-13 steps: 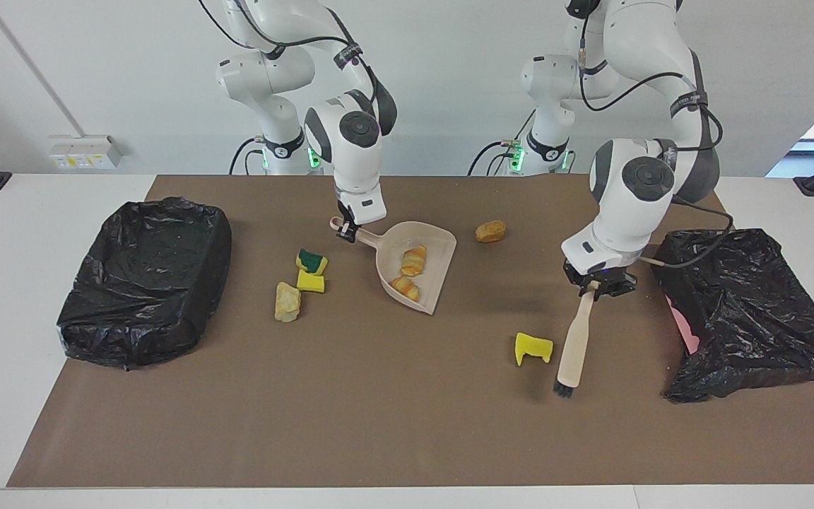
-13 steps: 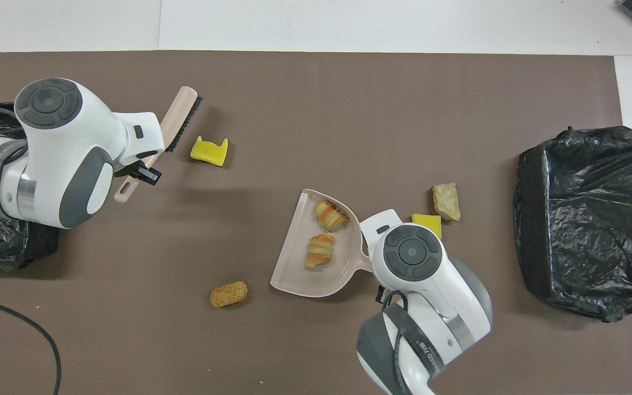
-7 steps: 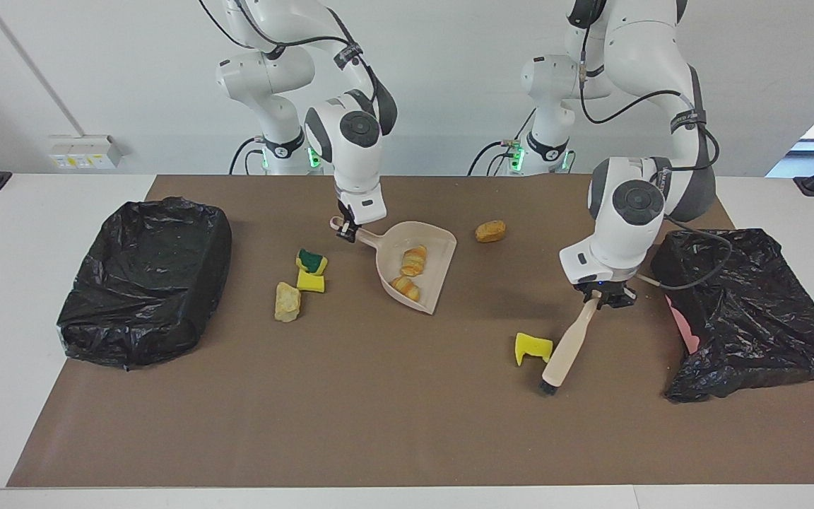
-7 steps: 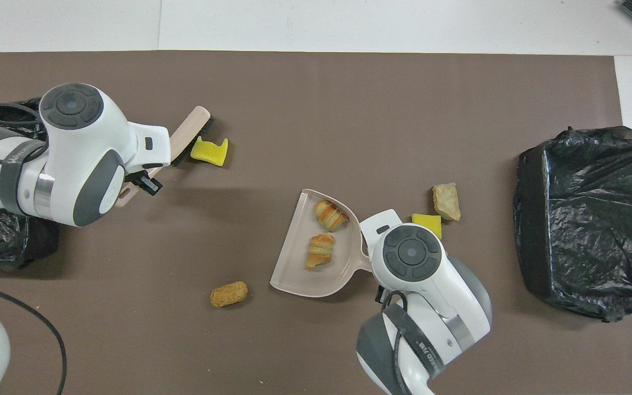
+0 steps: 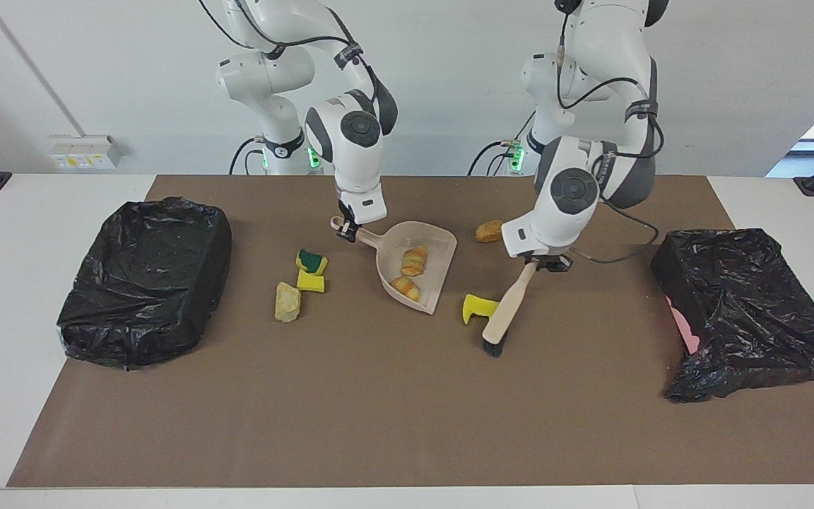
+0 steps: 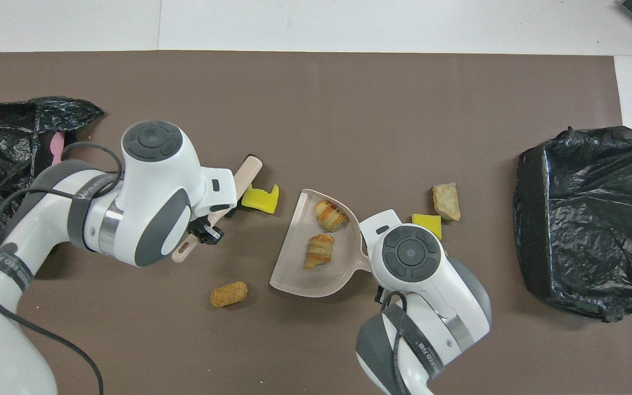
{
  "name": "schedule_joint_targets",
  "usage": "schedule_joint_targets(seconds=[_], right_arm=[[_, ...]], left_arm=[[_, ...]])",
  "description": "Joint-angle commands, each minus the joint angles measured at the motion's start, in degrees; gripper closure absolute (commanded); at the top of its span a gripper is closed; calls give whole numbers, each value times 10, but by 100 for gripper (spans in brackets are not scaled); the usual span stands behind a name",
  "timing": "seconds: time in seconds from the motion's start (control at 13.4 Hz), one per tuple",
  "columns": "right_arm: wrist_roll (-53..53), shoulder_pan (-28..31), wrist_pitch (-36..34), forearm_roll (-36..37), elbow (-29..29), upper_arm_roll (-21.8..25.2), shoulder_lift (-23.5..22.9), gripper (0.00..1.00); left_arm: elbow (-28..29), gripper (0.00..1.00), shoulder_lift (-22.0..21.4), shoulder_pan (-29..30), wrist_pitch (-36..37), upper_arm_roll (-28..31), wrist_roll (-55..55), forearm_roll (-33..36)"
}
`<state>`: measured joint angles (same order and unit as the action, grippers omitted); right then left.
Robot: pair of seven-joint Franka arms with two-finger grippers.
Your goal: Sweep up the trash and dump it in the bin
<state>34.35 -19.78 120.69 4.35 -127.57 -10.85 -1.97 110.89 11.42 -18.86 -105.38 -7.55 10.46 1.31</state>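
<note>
The left hand [image 5: 547, 263], clamped on the brush [image 5: 503, 315], pushes a yellow sponge scrap [image 5: 477, 308] toward the dustpan [image 5: 441, 249], which the right hand [image 5: 347, 230] grips by its handle. Best practice: bristles low, pan lip flat on the tabletop [image 5: 379, 410], stroke straight into the mouth.

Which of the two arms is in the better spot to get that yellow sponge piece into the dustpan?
The left. Its gripper holds the brush, whose head is right beside the sponge piece, just off the dustpan mouth. The right gripper is busy holding the dustpan handle.
</note>
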Motion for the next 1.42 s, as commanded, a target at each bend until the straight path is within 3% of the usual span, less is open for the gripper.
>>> schedule_joint_targets(seconds=[0.0,0.22,0.45,0.75,0.9,1.35], right_arm=[[-21,0,13,15,-6,-3,1,100],[-21,0,13,15,-6,-2,0,100],[-21,0,13,15,-6,-3,0,100],[-21,0,14,15,-6,-2,0,100],[-17,0,15,26,-7,-3,0,100],[-14,1,15,35,-6,-3,0,100]], left_arm=[[57,100,-52,-73,5,10,-88,-19],[57,100,-67,-136,34,10,-166,-51],[54,100,-94,-131,72,12,-209,-104],[58,100,-144,-134,179,14,-304,-104],[63,100,-152,-138,202,10,-429,-104],[163,100,-226,-184,199,10,-599,-104]])
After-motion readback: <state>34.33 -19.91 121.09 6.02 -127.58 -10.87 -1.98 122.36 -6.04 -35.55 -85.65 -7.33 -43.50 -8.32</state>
